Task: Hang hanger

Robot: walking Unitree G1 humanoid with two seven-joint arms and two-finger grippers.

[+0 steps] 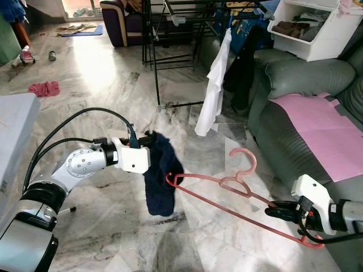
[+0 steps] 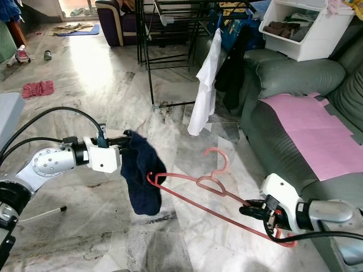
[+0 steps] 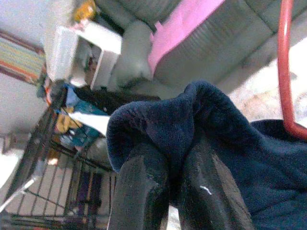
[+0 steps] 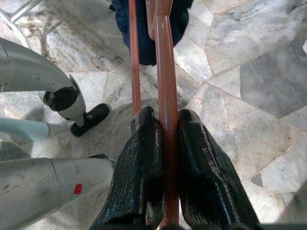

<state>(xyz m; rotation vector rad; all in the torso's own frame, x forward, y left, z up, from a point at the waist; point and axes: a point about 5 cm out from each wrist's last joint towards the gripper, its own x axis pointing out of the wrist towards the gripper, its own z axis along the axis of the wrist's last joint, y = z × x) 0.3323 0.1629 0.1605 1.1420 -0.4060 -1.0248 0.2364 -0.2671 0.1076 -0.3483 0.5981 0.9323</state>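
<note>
Navy cloth (image 1: 161, 177) hides left claw's tips and sits behind red hanger's (image 1: 227, 192) far end.

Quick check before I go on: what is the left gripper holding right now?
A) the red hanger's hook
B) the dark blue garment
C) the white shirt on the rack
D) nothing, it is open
B: the left gripper is pinched shut on a fold of the dark blue garment, while the right gripper clamps a bar of the red hanger, whose far end reaches the cloth.
</note>
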